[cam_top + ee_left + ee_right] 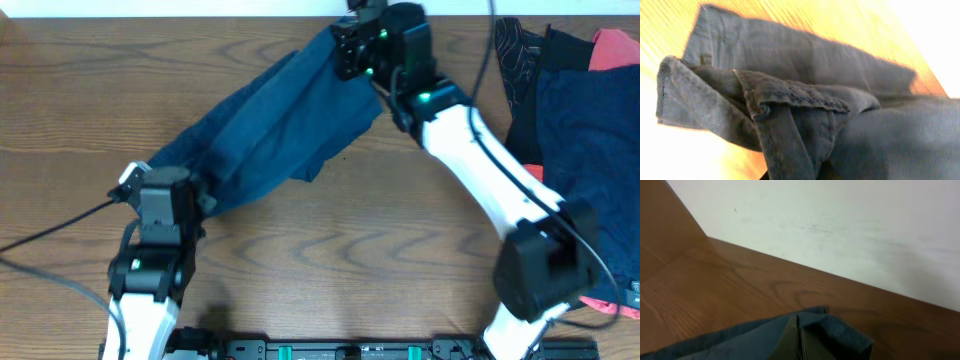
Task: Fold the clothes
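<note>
My L gripper (203,192), near left, is clenched on one end of the navy shorts (270,115). My R gripper (347,48), far centre, is pinched tight on the other end. Cloth spans diagonally btwn both over the table (380,250). Other garments (580,110) heaped far right.

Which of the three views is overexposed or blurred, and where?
Left wrist: overexposed; the table glows orange, two corners wash to white, and the dark blue shorts look soft at the right. Right wrist: even light, sharp wood grain. Overhead: even light, no glare, slightly soft.
</note>
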`<state>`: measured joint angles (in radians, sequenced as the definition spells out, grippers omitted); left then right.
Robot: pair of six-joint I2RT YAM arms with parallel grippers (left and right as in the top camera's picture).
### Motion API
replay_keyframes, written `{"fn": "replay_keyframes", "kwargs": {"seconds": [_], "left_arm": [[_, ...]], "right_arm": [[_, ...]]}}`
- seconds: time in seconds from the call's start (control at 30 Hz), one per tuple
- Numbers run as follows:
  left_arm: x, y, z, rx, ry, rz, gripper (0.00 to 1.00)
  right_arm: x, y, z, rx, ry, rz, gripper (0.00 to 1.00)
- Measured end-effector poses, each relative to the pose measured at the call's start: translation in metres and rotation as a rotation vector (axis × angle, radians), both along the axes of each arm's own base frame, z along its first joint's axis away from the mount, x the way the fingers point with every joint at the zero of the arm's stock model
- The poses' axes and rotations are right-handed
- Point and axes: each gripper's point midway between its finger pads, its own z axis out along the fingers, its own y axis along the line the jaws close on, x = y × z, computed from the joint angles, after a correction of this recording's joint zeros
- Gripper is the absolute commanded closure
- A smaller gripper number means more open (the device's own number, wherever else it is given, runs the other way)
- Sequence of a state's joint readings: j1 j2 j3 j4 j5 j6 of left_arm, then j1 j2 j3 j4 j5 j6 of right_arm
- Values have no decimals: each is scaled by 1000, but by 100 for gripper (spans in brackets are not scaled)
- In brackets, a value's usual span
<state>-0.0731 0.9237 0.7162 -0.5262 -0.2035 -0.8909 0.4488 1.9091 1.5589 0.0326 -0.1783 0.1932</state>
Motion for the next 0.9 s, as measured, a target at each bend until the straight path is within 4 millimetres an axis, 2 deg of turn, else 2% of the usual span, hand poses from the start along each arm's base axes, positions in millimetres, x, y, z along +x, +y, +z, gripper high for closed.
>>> {"fn": "replay_keyframes", "kwargs": {"seconds": [0.13, 0.17, 0.2, 0.23, 0.33, 0.4, 0.47, 0.57, 0.77, 0.9], "left_arm": [[29, 21, -4, 91, -40, 103, 93], [37, 26, -6, 110, -53, 130, 94], [44, 31, -8, 128, -62, 154, 93], [50, 36, -11, 141, -66, 176, 88], [62, 54, -28, 176, -44, 236, 52], [66, 70, -43, 184, -20, 287, 40], [65, 88, -57, 184, 13, 335, 34], [62, 110, -66, 169, 30, 372, 30], [48, 154, -67, 120, 24, 455, 28], [42, 165, -69, 113, 42, 444, 25]], "right_arm": [[15, 24, -38, 6, -13, 23, 99], [17, 30, -50, 5, -8, 30, 93], [18, 36, -62, 8, 7, 34, 73], [18, 42, -77, 7, 30, 39, 50], [12, 56, -119, -14, 104, 67, 13], [4, 60, -142, -39, 168, 86, 1], [-4, 56, -158, -71, 229, 90, 1], [-10, 40, -171, -116, 310, 74, 1], [-26, -31, -184, -194, 533, -22, 1], [-35, -63, -186, -187, 634, -48, 1]]}}
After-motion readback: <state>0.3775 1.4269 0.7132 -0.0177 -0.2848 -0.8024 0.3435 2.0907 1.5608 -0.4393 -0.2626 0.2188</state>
